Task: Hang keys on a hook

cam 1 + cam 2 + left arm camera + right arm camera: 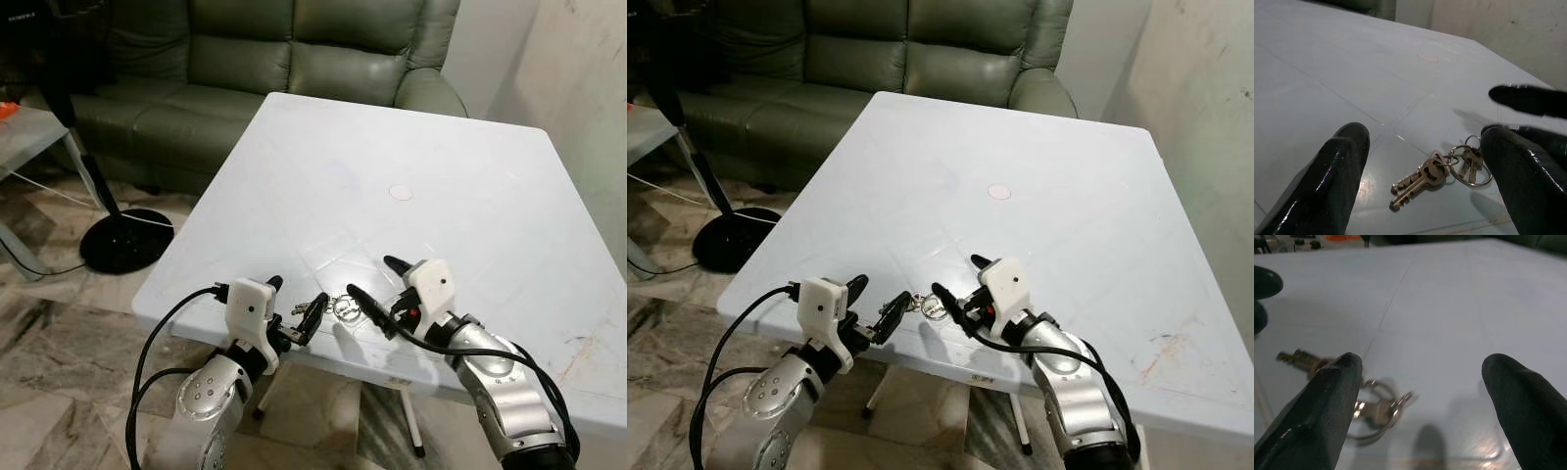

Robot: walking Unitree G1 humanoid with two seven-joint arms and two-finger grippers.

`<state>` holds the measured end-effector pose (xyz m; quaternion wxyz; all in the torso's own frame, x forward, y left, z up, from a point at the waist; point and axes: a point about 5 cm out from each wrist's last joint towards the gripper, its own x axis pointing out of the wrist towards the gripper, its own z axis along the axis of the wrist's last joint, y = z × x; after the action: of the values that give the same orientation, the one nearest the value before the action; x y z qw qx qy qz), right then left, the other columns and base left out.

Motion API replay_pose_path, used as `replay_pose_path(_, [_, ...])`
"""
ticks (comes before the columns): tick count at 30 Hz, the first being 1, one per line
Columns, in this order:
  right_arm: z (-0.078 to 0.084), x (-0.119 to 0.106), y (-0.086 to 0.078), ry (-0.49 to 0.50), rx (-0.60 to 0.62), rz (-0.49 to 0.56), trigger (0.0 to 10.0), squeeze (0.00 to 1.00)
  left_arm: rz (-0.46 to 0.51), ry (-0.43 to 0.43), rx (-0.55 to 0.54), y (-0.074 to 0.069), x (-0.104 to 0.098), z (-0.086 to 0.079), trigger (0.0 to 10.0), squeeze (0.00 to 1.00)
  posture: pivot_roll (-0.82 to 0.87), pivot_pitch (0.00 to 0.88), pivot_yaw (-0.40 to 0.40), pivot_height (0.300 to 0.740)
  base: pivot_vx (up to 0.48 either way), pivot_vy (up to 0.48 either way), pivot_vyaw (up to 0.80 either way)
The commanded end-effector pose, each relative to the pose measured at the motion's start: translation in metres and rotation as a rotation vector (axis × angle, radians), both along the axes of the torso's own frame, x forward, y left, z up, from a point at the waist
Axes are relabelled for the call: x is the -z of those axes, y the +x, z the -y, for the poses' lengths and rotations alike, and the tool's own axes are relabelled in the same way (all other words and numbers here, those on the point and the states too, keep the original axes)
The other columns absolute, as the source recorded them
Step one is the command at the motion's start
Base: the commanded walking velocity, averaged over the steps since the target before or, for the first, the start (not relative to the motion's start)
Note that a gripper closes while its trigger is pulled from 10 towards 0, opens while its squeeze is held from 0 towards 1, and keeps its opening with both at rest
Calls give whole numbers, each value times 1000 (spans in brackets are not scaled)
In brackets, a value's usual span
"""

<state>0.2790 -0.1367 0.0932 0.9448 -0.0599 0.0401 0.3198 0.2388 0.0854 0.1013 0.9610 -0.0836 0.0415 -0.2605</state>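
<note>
A bunch of metal keys (334, 306) on rings lies flat on the white table (411, 137), close to its front edge. My left gripper (298, 292) is open, its right fingertip over the keys, one finger (1337, 171) low beside them. From the right, my right gripper (369, 275) is open too, its nearer finger (1327, 406) almost over the key rings (1374, 413). The keys (1432, 174) rest between the two grippers, and neither holds them.
A green leather sofa (274, 69) stands behind the table. A black fan stand (125, 240) with a cable is on the tiled floor at left, beside a small side table (24, 127). A wall (588, 88) runs along the right. A small round mark (401, 192) sits mid-table.
</note>
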Motion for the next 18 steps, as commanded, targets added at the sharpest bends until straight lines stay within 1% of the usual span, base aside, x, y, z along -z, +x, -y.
replay_pose_path(1, [-1,-1,-1,-4,-1,-8,10000,0,5,7,-2,-2,-3,2,10000,0,22,95,-75,740,0,0,0])
replay_pose_path(7, [-6,1,-5,3,-10,-27,10000,0,1,6,-9,-3,-4,2,10000,0,22,101,-79,740,0,0,0])
replay_pose_path(9, [-12,1,-7,22,-23,-40,10000,0,0,8,-16,-3,-4,2,10000,0,25,104,-81,740,0,0,0])
replay_pose_path(11, [-16,1,-8,33,-24,-45,9412,0,-1,6,-19,-3,-4,2,10000,0,25,104,-81,740,0,0,0])
replay_pose_path(13, [-17,1,-8,34,-25,-44,9412,0,-1,6,-19,-3,-4,2,10000,0,25,104,-81,740,0,0,0])
replay_pose_path(14, [-21,1,-10,50,-35,-53,4314,0,-1,8,-21,-3,-4,1,10000,0,27,106,-82,740,0,0,0])
replay_pose_path(15, [-24,0,-11,64,-40,-45,2667,0,-1,6,-23,-3,-5,1,10000,0,27,106,-82,740,0,0,0])
replay_pose_path(16, [-26,0,-11,70,-41,-48,0,0,0,6,-24,-2,-5,1,10000,0,27,106,-82,740,0,0,0])
replay_pose_path(17, [-27,0,-11,74,-42,-51,0,0,0,6,-25,-2,-5,1,10000,0,27,106,-82,740,0,0,0])
replay_pose_path(18, [-28,0,-11,73,-37,-52,3765,0,0,6,-26,-2,-5,1,10000,0,27,106,-82,740,0,0,0])
